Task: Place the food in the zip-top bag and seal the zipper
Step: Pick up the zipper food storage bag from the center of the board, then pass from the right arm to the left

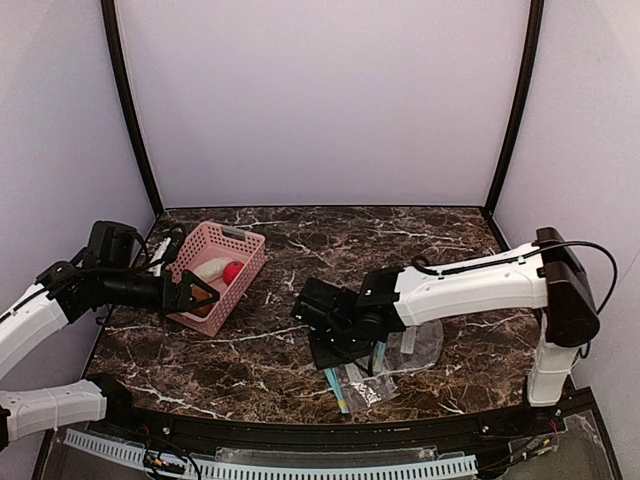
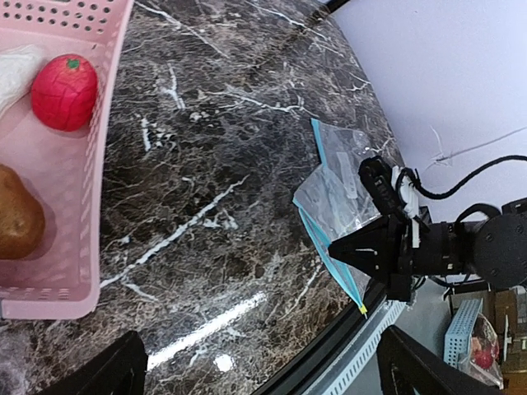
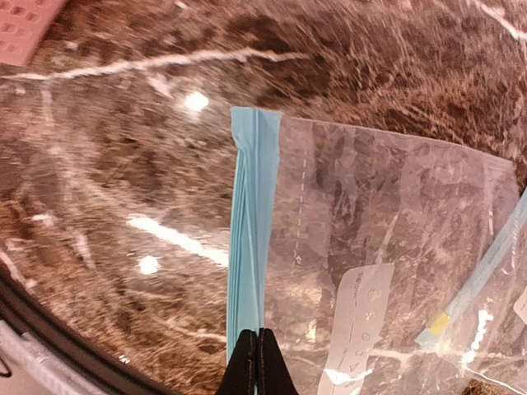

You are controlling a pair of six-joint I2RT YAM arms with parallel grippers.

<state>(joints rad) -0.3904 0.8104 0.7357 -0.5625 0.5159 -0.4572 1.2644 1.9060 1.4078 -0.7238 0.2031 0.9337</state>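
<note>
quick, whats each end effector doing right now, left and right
Left end effector: open, holding nothing.
Right end effector: closed on the blue zipper strip of the zip-top bag.

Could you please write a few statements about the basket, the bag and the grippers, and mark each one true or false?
1. The red ball lies in the pink basket. True.
2. The right gripper has its jaws shut on the blue zipper strip of the bag. True.
3. The brown bun is inside the bag. False: it sits in the basket.
4. The left gripper holds the red ball. False: its jaws are open and empty.
</note>
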